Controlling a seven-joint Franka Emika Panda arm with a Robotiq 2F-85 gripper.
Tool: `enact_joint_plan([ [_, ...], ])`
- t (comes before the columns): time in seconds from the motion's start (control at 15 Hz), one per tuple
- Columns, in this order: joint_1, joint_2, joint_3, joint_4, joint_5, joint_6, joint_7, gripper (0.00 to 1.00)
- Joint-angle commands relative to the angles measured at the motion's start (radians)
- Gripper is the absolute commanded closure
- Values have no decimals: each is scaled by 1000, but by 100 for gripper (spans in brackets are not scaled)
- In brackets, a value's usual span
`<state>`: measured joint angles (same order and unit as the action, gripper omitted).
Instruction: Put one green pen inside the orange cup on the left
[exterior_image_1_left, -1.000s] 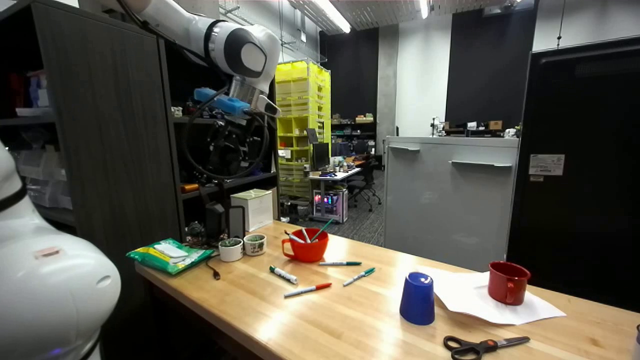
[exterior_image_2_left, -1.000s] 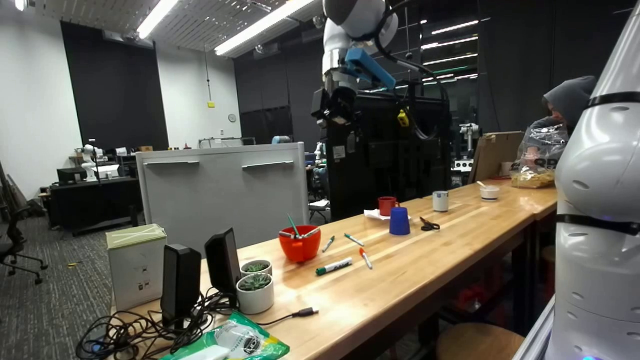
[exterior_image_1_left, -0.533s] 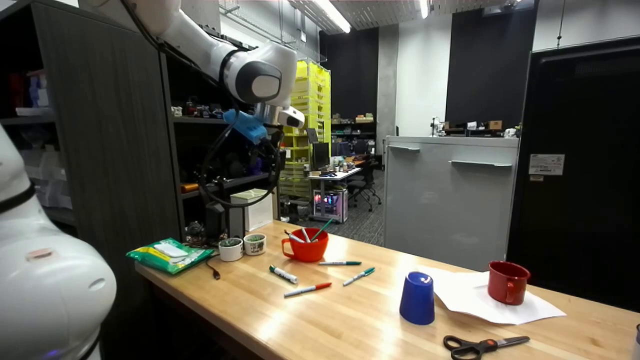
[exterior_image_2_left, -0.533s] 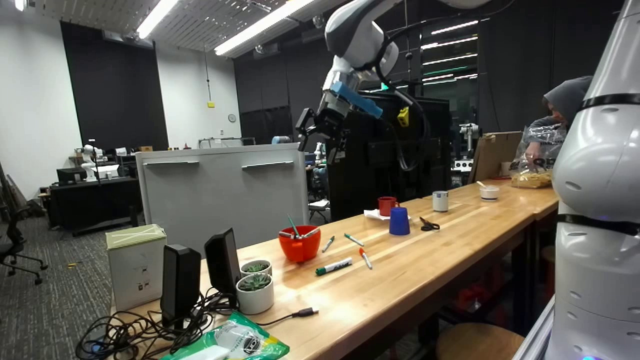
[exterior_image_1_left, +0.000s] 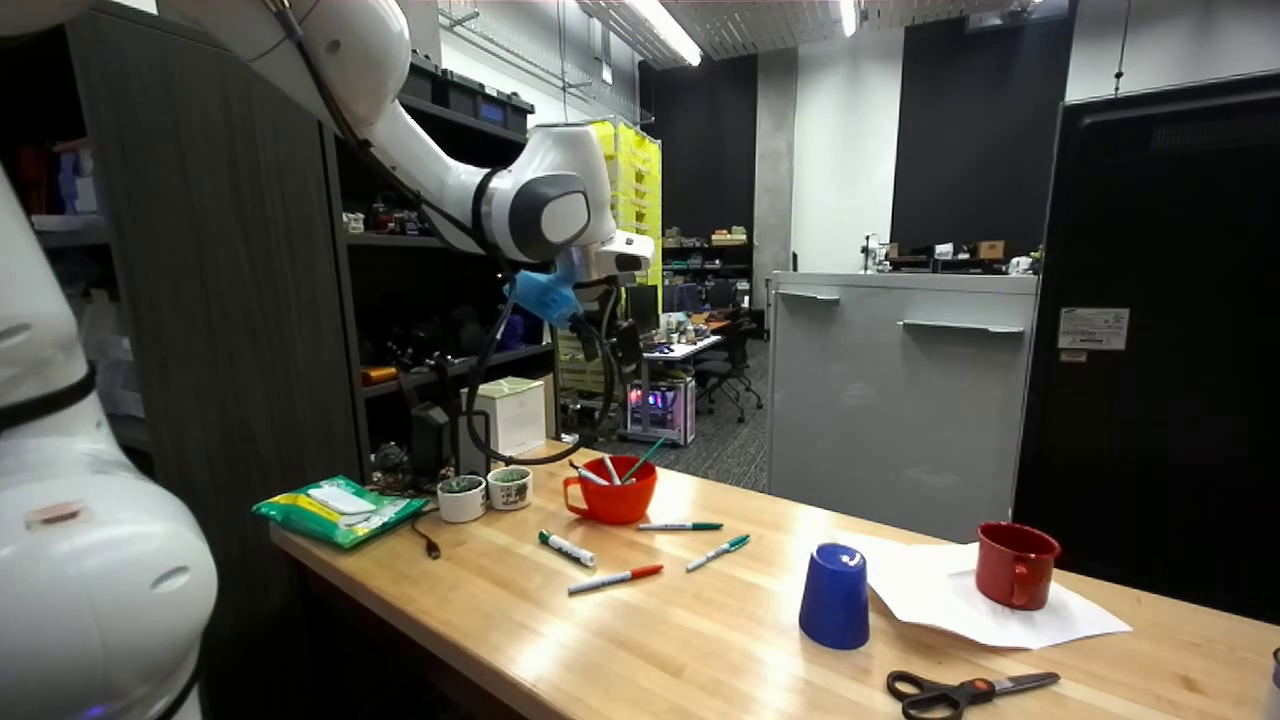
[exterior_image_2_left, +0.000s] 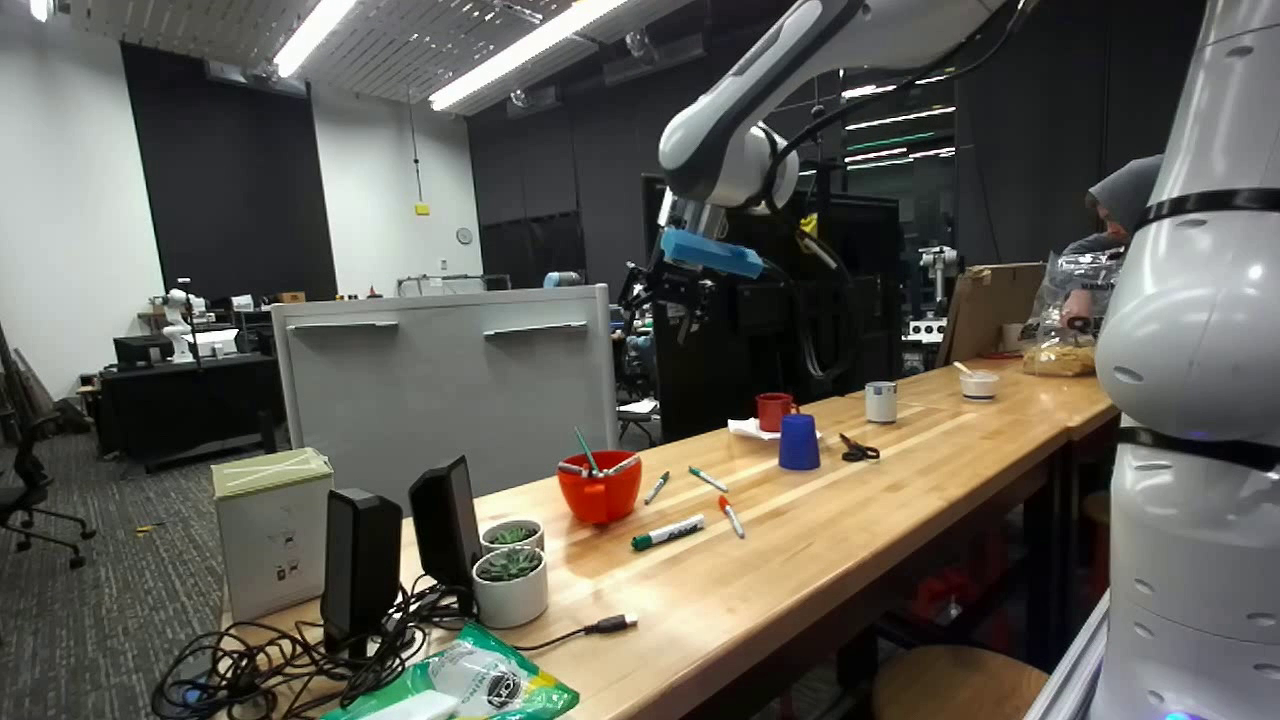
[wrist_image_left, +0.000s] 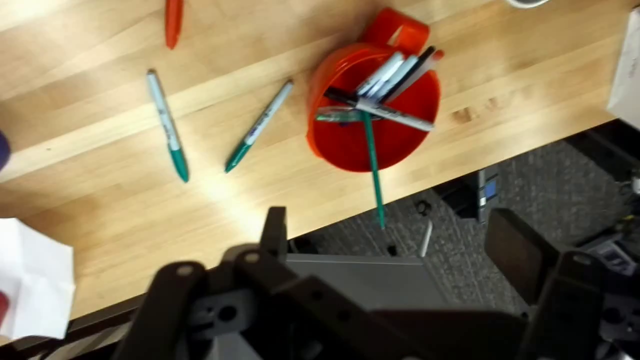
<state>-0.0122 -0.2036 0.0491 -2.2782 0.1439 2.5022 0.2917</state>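
In an exterior view, the orange cup (exterior_image_1_left: 615, 505) stands upright on the table (exterior_image_1_left: 690, 645); a green pen (exterior_image_1_left: 681, 526) lies just beside it, and a second green pen (exterior_image_1_left: 718, 554) lies farther out. In an exterior view, the gripper (exterior_image_2_left: 656, 310) hangs higher than the cup and apart from it. In the wrist view, the jaws are wide apart and hold nothing; both green pens lie outside the cup, which contains other pens (wrist_image_left: 397, 116) and a thin green stick (wrist_image_left: 373, 157).
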Motion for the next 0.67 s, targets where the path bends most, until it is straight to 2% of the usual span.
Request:
enact_joint_plan([
  [0.0, -62, -30, 8, -21, -163, -18, 142, 0],
  [0.07, -54, -47, -2, -18, -136, -56, 131, 0],
  [0.13, -45, -1, -8, -3, -120, -12, 95, 0],
  [0.6, -61, -5, -7, -7, -138, -31, 129, 0],
])
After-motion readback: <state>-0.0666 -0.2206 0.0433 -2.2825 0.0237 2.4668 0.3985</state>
